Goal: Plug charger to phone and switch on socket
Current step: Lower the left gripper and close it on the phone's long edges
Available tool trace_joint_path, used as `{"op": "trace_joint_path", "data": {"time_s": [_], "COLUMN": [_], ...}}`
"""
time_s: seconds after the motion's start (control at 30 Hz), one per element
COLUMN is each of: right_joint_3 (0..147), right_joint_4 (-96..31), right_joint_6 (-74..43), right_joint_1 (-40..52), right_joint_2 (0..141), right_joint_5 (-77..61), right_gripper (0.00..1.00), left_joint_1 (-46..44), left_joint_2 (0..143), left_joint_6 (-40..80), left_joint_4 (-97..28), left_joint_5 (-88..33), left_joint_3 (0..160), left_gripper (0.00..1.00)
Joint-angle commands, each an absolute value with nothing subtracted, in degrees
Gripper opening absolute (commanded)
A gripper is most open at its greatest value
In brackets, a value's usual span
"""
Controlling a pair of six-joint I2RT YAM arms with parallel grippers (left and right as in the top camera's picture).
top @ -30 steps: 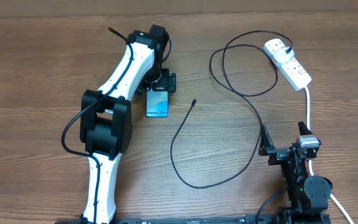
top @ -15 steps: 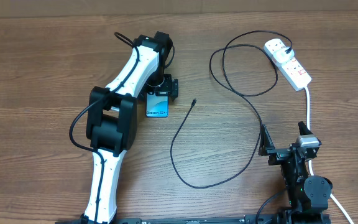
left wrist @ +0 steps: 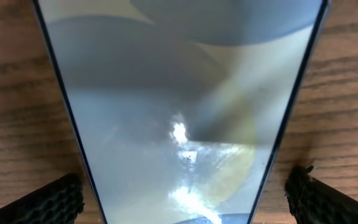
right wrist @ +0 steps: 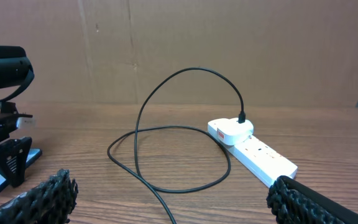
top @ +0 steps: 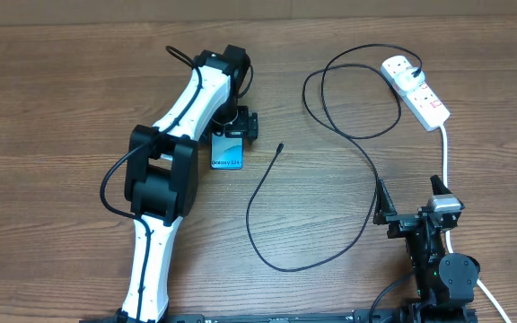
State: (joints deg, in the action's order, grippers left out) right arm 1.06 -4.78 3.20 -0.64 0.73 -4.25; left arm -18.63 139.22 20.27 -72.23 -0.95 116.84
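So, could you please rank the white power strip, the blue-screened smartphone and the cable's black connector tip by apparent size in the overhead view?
1. White oblong power strip
2. Slim blue-screened smartphone, partly hidden under the left gripper
3. Small black connector tip

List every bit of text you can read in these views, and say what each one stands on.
"Galaxy S24": dark letters on the phone screen, overhead view.
Red markings on the socket: too small to read in any view.
Left wrist view: the phone screen shows only glare, with no legible text.
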Motion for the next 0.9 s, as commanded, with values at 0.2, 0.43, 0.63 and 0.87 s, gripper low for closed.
{"op": "trace_joint_path", "data": {"time_s": [0.2,0.43,0.63,0.87], "right_joint_3": [0.5,0.5,0.5,0.5], "right_joint_4": [-4.6,-4.6,-4.6,-4.6], "right_joint_6": [3.0,3.0,3.0,3.0], "right_joint_1": [-0.4,-0.4,-0.4,-0.4], "right_joint_2": [0.2,0.2,0.2,0.2], "right_joint_5": [-4.1,-4.1,-4.1,-4.1], "right_gripper": [1.0,1.0,1.0,1.0], "left_joint_1": [-17.4,-17.3,-17.3,-17.3], "left_joint_2": [141.3,141.3,141.3,141.3], "left_joint_6": [18.6,16.5,16.5,16.5], "left_joint_4": [-71.5,-71.5,-71.2,-71.1], "left_joint_5": [-0.3,-1.6,-1.5,-1.5], "left_joint_3": [116.4,116.3,116.3,116.3], "left_gripper": [1.0,1.0,1.0,1.0]}}
